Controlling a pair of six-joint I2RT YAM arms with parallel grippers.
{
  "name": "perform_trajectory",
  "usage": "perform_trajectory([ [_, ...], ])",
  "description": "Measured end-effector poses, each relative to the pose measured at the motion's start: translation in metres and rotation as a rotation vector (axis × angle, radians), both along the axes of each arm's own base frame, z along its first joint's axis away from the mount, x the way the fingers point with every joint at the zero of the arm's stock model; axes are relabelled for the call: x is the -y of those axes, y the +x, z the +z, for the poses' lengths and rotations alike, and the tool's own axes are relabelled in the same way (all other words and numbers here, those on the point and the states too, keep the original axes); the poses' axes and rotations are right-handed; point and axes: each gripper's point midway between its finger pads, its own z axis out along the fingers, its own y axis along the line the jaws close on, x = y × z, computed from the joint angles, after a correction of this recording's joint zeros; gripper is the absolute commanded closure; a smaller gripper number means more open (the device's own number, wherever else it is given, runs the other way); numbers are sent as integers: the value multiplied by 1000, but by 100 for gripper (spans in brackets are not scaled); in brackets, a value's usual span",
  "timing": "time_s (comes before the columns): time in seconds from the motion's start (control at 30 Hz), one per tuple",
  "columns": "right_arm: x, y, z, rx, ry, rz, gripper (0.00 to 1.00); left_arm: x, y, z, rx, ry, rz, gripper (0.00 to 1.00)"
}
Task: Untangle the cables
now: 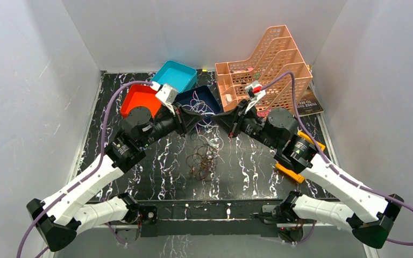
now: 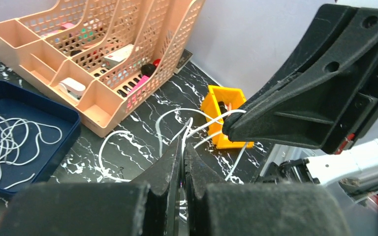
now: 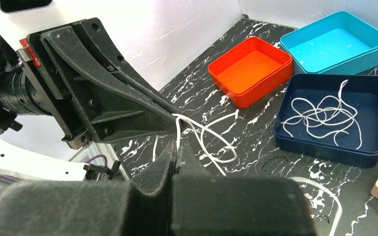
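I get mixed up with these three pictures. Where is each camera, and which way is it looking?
Top: high at the near edge, looking down on the table; left arm and right arm show.
Left wrist: faces the rack; left gripper below, right gripper opposite.
Right wrist: faces the red tray; right gripper below, left gripper opposite.
Both wrist views share the navy tray and the white cable both grippers pinch.

Three trays [image 1: 135, 95], one peach rack [image 1: 279, 56], one yellow box [image 2: 225, 94], two arms [image 1: 88, 185]
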Motion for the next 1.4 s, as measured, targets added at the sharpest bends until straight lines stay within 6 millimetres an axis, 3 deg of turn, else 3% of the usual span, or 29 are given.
perform_trajectory([
  [0.6,-4,-13,-10,-45,-24,68,100,14,-17,9,46,-42,-130,98],
  [0.97,-4,-14,-8,-52,-17,72,100,15,-17,8,67,-28,-140,83],
  [1.4,-5,-18,-6,-54,-13,94,100,16,-18,5,79,-6,-157,82],
])
